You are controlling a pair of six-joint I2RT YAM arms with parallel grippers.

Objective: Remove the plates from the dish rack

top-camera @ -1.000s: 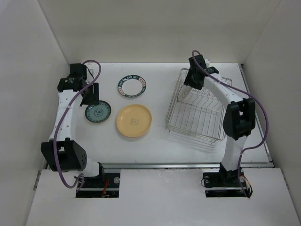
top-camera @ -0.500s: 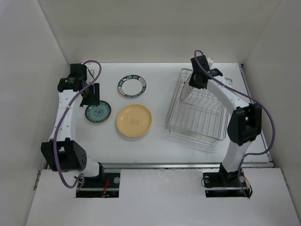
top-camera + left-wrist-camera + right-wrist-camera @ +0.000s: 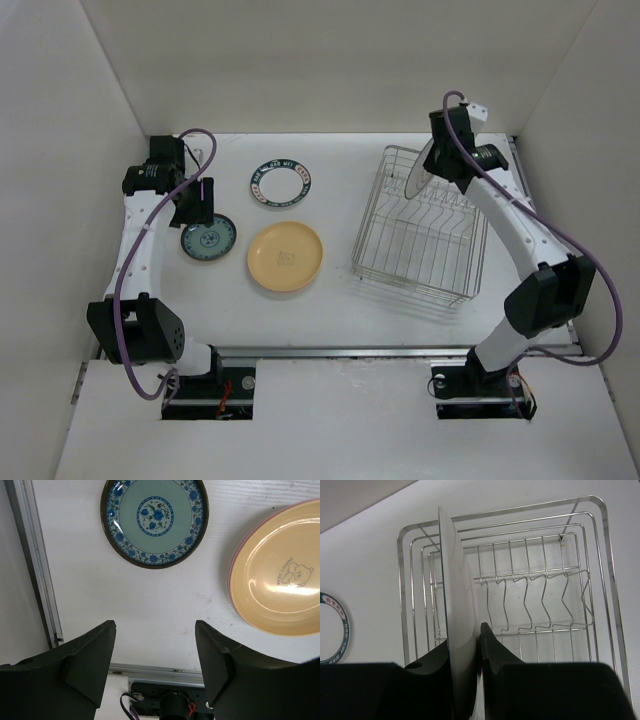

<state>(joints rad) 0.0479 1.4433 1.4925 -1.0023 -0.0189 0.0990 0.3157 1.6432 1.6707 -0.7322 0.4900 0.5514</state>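
Right wrist view: right gripper (image 3: 465,647), jaws narrow, clamped on the rim of one pale plate (image 3: 455,595). The plate stands on edge between the fingers, seen almost edge-on, its long line running straight out from the jaws. It hangs over the far left part of the dish rack (image 3: 520,515). Whether its edge is clear of the wires cannot be told.

Dish rack: silver wire, rectangular, a row of wavy upright tines across its floor, long side running near to far on the table (image 3: 350,310). In the top view the held plate (image 3: 420,175) shows a tilted oval face at the rack's far left corner, the right gripper (image 3: 432,165) just beside it.

Left of the rack, well apart: white dark-rimmed plate (image 3: 281,184), flat, farthest back. Yellow-orange plate (image 3: 286,256), flat, nearer, a pink edge showing under its rim. Teal plate (image 3: 208,239), flat, blue-patterned.

Left gripper (image 3: 155,665): jaws wide, holding nothing, above bare table just beside the teal plate.
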